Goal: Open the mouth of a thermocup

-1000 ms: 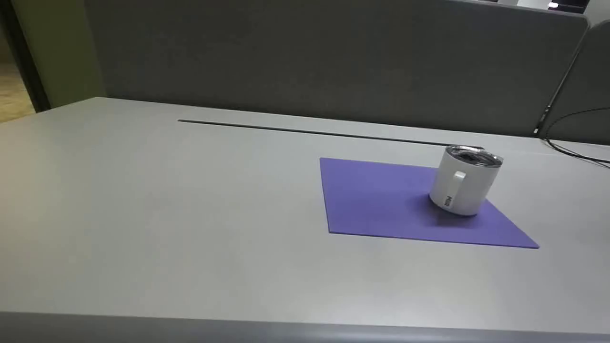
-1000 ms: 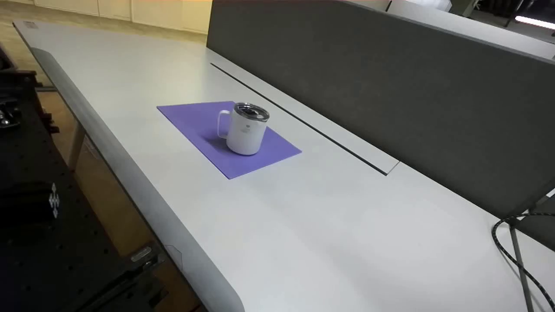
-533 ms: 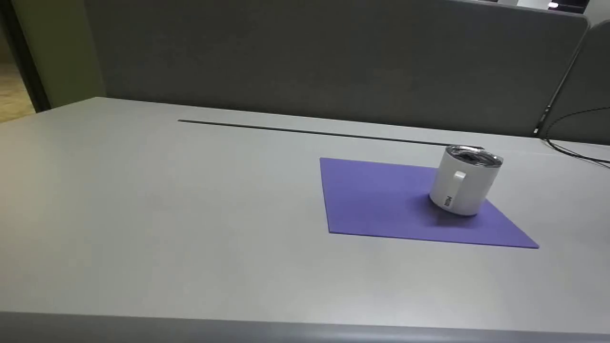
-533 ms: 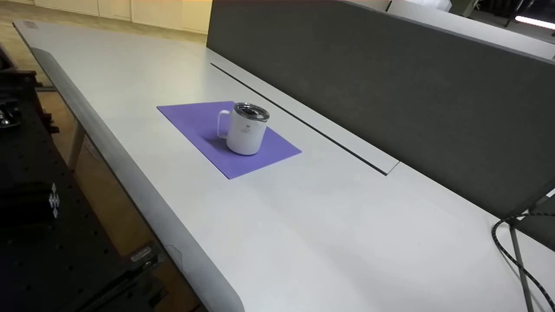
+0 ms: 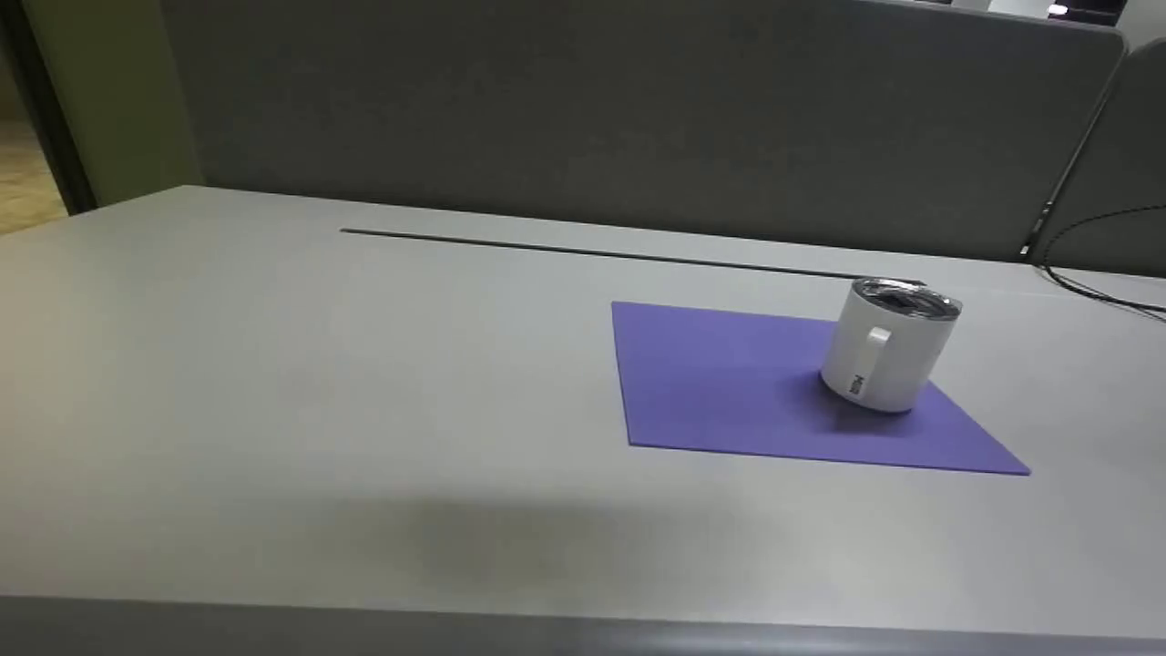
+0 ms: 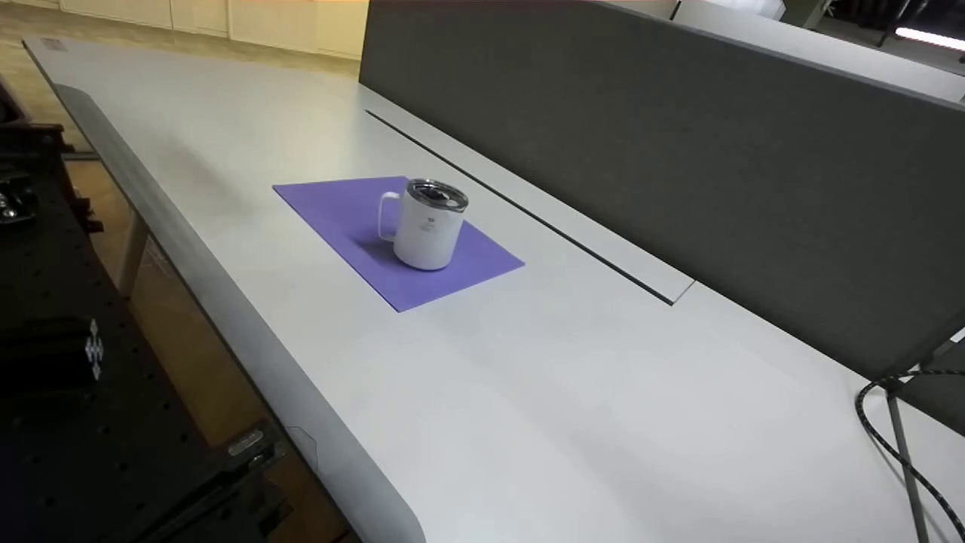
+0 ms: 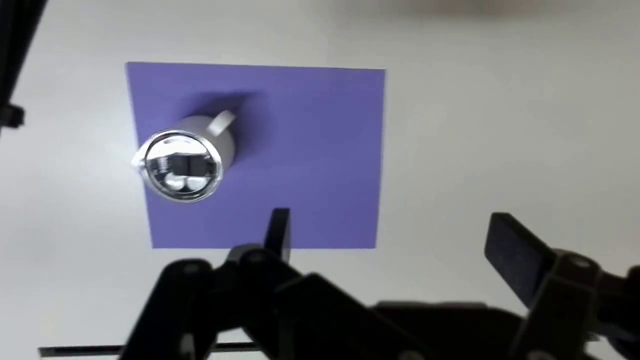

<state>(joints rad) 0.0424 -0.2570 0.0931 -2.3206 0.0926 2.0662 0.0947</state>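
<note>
The thermocup is a white cup with a handle, standing upright on the purple mat in both exterior views (image 5: 911, 364) (image 6: 430, 237) and in the wrist view (image 7: 200, 123). Its mouth is a dark round top with a silvery rim (image 5: 908, 299) (image 6: 437, 194). In the wrist view the mouth (image 7: 181, 165) shows a dark rectangular piece across it; whether it is open I cannot tell. My gripper (image 7: 390, 215) shows only in the wrist view. Its fingers stand wide apart with nothing between them. In that view the cup lies to the left of both fingers, apart from them.
The purple mat (image 5: 710, 374) lies on a pale table (image 6: 573, 422). A dark grey partition (image 5: 583, 118) stands along the back edge, with a thin dark slot (image 6: 520, 207) in front of it. A black cable (image 6: 889, 445) lies near the partition's end.
A soft shadow has appeared on the table near its front edge in an exterior view, and a faint one left of the mat in an exterior view. The cup and mat have not moved.
</note>
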